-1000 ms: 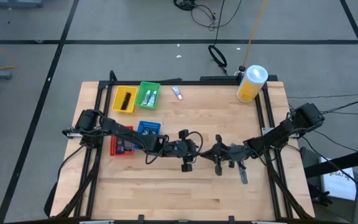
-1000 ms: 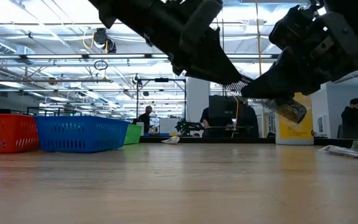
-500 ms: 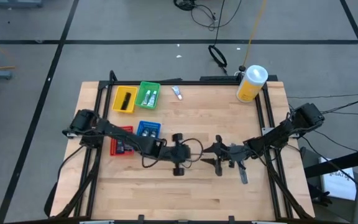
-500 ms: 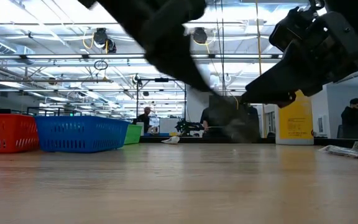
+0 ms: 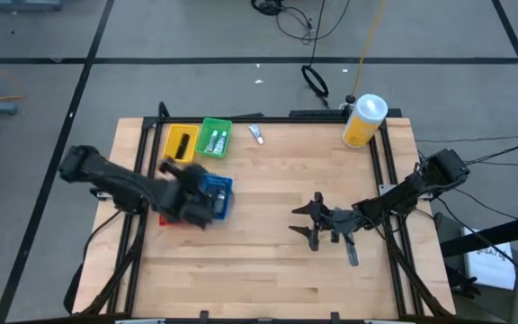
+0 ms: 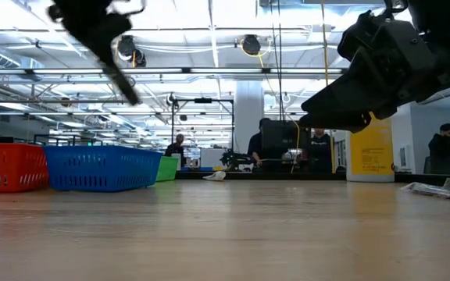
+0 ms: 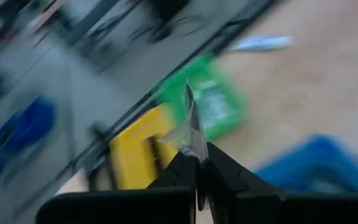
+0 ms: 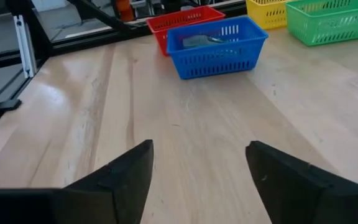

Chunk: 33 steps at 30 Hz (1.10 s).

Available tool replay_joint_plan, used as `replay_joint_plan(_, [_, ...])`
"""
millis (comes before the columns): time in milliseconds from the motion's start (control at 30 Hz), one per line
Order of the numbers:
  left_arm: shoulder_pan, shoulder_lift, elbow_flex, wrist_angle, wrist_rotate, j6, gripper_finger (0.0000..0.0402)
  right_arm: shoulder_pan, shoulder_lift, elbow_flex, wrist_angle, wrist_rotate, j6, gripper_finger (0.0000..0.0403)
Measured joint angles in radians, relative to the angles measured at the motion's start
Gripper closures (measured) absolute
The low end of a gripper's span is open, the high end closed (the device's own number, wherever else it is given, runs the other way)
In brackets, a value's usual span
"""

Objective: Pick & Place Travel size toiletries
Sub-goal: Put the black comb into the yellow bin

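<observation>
My left gripper is shut on a thin dark toiletry piece in a clear wrapper. It hovers, blurred, over the blue tray and the red tray at the table's left. In the low view the piece slants down from the gripper, high above the trays. My right gripper stands open and empty just right of the table's middle. A small white tube lies flat near the far edge. A dark oblong piece lies beside the right arm. My left gripper pinches one end of the wrapped piece between its two fingers; the wrapper's clear end sticks out past the fingertips. The piece is lifted clear of the table and the trays. In the low view it slants downward below the gripper.
The yellow tray and the green tray stand at the far left, with items inside. Greyish items lie in the blue tray. A big yellow container with a white lid stands at the far right. Bare wood lies between the arms.
At the table's middle the dark piece has passed from my right gripper to my left. My right gripper has opened and stayed in place. My left gripper has swung quickly toward the table's left edge with the piece, to above the blue and red trays.
</observation>
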Motion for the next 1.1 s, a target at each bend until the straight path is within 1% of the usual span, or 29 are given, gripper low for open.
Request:
replay_joint_plan(67, [0.077,-0.076,-0.065,-0.025,0.000,-0.059,0.0397,0.000,0.000,0.000,0.000,0.000,0.013,0.0158])
replay_joint_plan(100, [0.124,-0.115,-0.103,-0.007,0.000,-0.061,0.0397,0.000,0.000,0.000,0.000,0.000,0.015,0.0160])
replay_joint_plan(167, [0.233,-0.185,-0.190,0.069,0.019,-0.016,0.0394,0.000,0.000,0.000,0.001,0.000,0.015,0.0163])
replay_joint_plan(267, [0.413,-0.271,-0.321,0.286,0.068,0.164,0.0390,0.000,0.000,0.000,0.008,0.000,0.016,0.0167])
replay_joint_plan(333, [0.528,-0.314,-0.406,0.473,0.147,0.331,0.0391,0.000,0.000,0.000,0.008,0.000,0.023,0.0169])
replay_joint_plan(400, [0.624,-0.340,-0.475,0.656,0.210,0.489,0.0397,0.000,0.000,0.000,0.008,0.000,0.023,0.0170])
replay_joint_plan(467, [0.696,-0.344,-0.530,0.809,0.264,0.589,0.0397,0.000,0.000,0.000,0.008,0.000,0.023,0.0170])
replay_joint_plan(500, [0.729,-0.343,-0.550,0.856,0.289,0.617,0.0395,0.000,0.000,0.000,0.008,0.000,0.023,0.0170])
replay_joint_plan(567, [0.777,-0.341,-0.582,0.920,0.302,0.656,0.0387,0.000,0.000,0.000,0.008,0.000,0.023,0.0170])
replay_joint_plan(667, [0.826,-0.314,-0.620,0.997,0.270,0.685,0.0379,0.000,0.000,0.000,0.008,0.000,0.023,0.0172])
replay_joint_plan(733, [0.854,-0.300,-0.644,1.061,0.269,0.705,0.0377,0.000,0.000,0.000,0.007,0.000,0.023,0.0172])
replay_joint_plan(867, [0.902,-0.280,-0.672,1.139,0.315,0.766,0.0366,0.000,0.000,0.000,-0.002,0.000,0.023,0.0173])
replay_joint_plan(967, [0.929,-0.271,-0.670,1.140,0.372,0.809,0.0330,0.000,0.000,0.000,-0.003,-0.002,0.027,0.0176])
replay_joint_plan(1033, [0.945,-0.270,-0.666,1.123,0.393,0.841,0.0294,0.000,0.000,0.000,-0.007,-0.003,0.027,0.0176])
replay_joint_plan(1100, [0.958,-0.286,-0.656,1.071,0.396,0.858,0.0257,0.000,0.000,0.000,-0.007,-0.003,0.032,0.0176])
